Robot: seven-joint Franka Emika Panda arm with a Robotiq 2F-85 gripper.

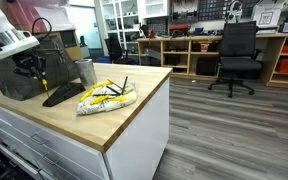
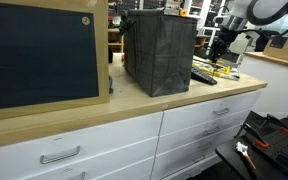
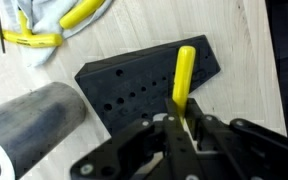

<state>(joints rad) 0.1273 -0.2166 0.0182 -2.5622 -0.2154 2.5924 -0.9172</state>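
The yellow peg [image 3: 184,72] is located at the centre of the wrist view. Its lower end is clamped between the fingers of the gripper [image 3: 185,122], which are closed against it. The long axis of the peg runs almost straight up the frame, from the gripper at lower centre to a rounded free end at upper centre.

The free end is projected over the right part of the black perforated block [image 3: 124,90]. The rows of holes are located to the left of the peg in the frame. Whether the peg touches the block cannot be told.

A grey cylinder [image 3: 34,118] is located at the lower left, just beside the block. A white cloth [image 3: 54,15] carrying further yellow pieces is located at the upper left, apart from the block. All items but the peg are supported on the wooden counter [image 3: 24,75].
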